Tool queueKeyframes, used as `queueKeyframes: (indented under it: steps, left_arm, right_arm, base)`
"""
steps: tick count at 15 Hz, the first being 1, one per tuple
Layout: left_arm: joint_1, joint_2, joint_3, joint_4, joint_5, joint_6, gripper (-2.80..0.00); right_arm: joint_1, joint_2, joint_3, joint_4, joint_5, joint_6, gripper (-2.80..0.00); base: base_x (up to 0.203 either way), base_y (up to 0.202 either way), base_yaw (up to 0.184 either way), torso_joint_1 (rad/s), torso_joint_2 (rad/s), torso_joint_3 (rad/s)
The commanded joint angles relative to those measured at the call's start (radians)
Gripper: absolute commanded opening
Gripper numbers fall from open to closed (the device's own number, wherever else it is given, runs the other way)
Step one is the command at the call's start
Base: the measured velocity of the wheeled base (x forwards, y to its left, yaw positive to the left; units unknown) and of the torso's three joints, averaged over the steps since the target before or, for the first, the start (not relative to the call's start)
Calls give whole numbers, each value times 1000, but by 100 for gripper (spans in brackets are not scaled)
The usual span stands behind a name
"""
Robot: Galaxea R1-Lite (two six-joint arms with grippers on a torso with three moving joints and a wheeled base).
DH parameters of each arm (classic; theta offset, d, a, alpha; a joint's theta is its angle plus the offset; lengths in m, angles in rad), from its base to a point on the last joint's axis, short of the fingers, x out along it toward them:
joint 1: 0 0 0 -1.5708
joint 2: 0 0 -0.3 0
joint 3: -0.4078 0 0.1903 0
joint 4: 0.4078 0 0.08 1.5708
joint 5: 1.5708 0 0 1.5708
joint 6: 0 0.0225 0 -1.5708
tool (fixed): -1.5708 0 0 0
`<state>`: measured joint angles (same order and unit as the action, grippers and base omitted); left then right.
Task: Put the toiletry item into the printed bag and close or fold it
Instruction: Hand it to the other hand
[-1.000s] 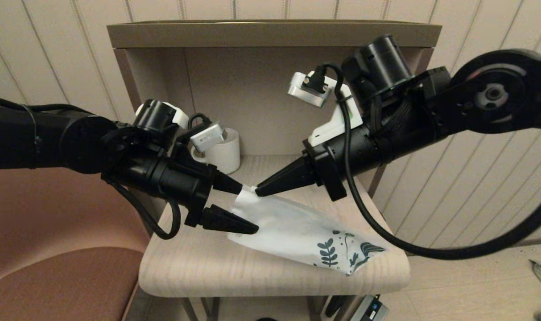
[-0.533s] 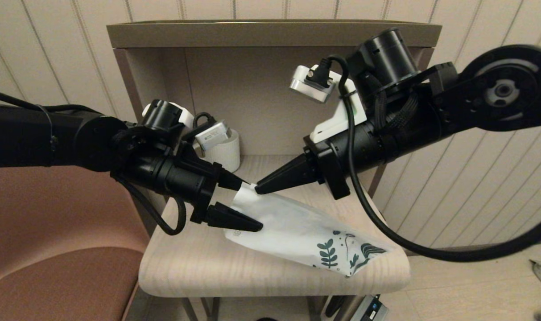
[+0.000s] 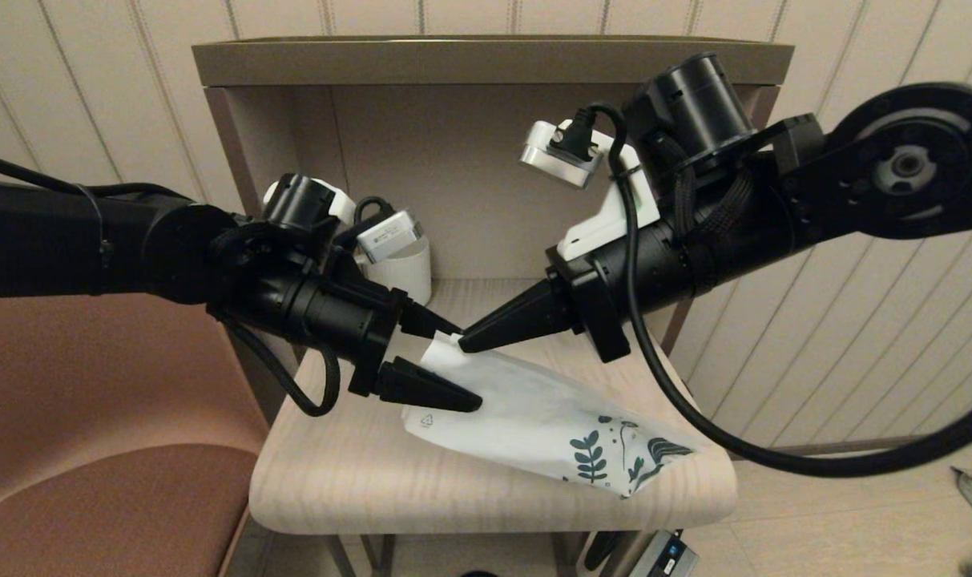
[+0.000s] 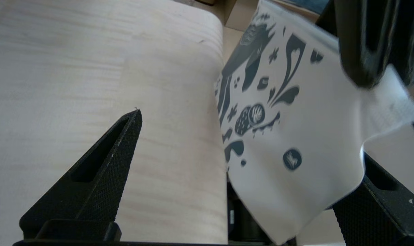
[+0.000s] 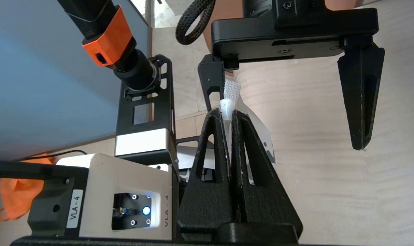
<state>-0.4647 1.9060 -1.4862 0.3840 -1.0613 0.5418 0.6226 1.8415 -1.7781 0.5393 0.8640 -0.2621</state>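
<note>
The printed bag [image 3: 534,413] lies slanted on the small wooden table [image 3: 349,481], its leaf prints toward the front right. My right gripper [image 3: 463,344] is shut on the bag's upper white corner and holds it raised. In the right wrist view that gripper [image 5: 228,114] pinches the white edge of the bag [image 5: 261,136]. My left gripper [image 3: 458,362] is open, one finger on each side of the bag's raised end. In the left wrist view the bag [image 4: 295,143] hangs between the wide-apart fingers [image 4: 104,171]. The toiletry item is out of view.
A white ribbed mug [image 3: 405,276] stands at the back left of the table, behind my left wrist. A shelf top [image 3: 486,60] and back panel close off the rear. A brown chair [image 3: 93,497] is at the left. The table's front edge [image 3: 486,513] is rounded.
My left gripper has moved right and slightly up, so its open fingers now straddle more of the bag's raised end. The right gripper has kept its hold and barely moved.
</note>
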Motion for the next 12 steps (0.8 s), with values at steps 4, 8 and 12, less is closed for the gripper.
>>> queueKeyframes:
  steps: [4,8,12]
  left_arm:
    - [-3,12,-19,0,15,-15,0]
    - [-3,15,-40,18,102,-4,0]
    - [-3,25,-155,191,135,42,0]
  right_arm:
    - [-3,-1,15,-9,0,-8,-280]
    - [0,-3,32,-22,-34,-8,-280]
    - [-1,-1,20,-24,-45,-8,-280]
  base:
    - [0,0,0,0,0,0]
    - [0,0,0,0,0,0]
    - [0,0,0,0,0,0]
